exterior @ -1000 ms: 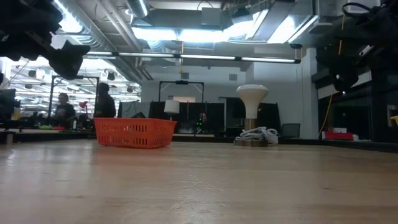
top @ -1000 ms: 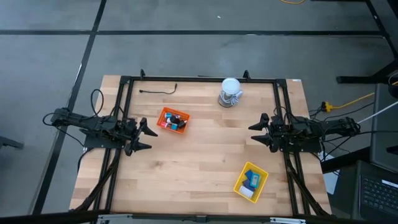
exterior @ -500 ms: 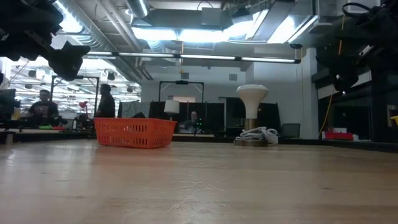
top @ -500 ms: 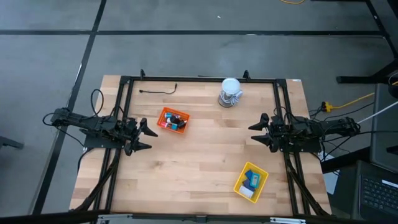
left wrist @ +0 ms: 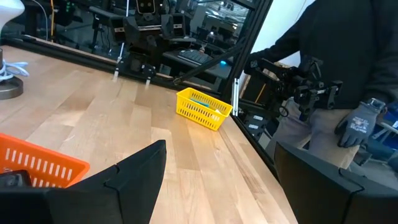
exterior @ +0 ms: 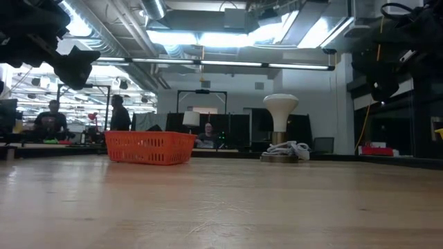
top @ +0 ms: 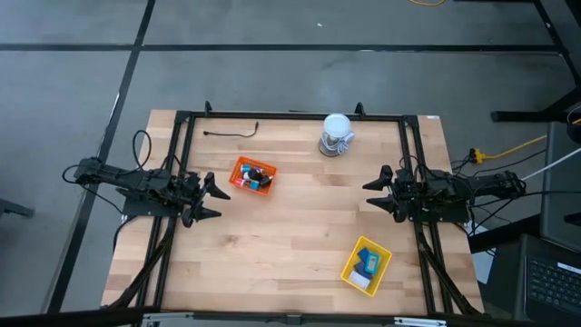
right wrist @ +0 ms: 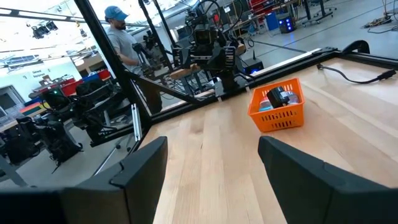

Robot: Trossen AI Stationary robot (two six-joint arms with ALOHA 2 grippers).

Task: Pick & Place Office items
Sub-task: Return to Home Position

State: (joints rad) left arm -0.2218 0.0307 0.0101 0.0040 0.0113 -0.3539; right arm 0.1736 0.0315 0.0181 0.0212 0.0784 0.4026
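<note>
Left claw (top: 222, 203), right claw (top: 368, 194); two trays (top: 238, 166) (top: 378, 246)

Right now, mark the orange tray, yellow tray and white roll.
orange tray (exterior: 149, 149): low view, front wall.
yellow tray (left wrist: 200, 112): left wrist view, side wall.
white roll (top: 337, 125): high view, top face.

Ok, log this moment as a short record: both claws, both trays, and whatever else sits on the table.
left claw: open, empty, at the left side of the table
right claw: open, empty, at the right side
orange tray: left half, beside the left claw, holding pink, black and blue pieces
yellow tray: right half, holding blue and white pieces
roll: white and grey, upright near one long edge
cable: black, along the same edge
</note>
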